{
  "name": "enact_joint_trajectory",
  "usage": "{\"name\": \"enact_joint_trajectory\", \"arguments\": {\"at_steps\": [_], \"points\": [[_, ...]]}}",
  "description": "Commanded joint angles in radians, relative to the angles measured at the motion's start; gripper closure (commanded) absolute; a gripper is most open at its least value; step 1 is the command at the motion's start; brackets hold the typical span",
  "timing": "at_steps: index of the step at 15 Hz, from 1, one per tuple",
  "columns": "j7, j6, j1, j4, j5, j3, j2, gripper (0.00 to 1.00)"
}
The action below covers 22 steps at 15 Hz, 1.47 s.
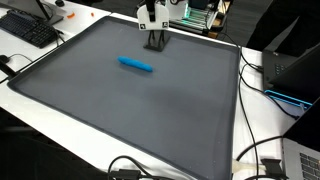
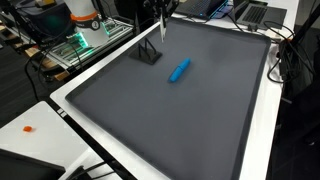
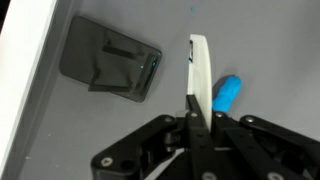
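Work stands at the carrying stage, as I read it: the gripper has its fingers pressed nearly together on a flat white plate, which juts out past the fingertips in the wrist view. The plate is clear of the grey mat and rests on nothing, so the pick-up looks done and the setting-down not yet. The hand hangs at the far edge of the mat, close above a dark block that has a raised part on top (whether that is a slot or a stand is too small to tell). The plate's edge points between this block and a short blue tube and touches neither. In both exterior views the blue tube lies flat on the mat, near the block but apart from it, with nothing gripping it.
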Motion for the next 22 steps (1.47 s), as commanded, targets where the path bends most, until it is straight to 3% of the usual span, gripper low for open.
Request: {"name": "enact_joint_trajectory", "arguments": {"at_steps": [1,12,22], "points": [[-0.177,-0.102,0.021,0.091,0.009,-0.006,0.039,0.99],[-0.559,-0.24,0.057,0.302,-0.141,0.026,0.198,0.99],[-0.563,-0.228,0.063,0.314,-0.16,0.017,0.209,0.96]]}}
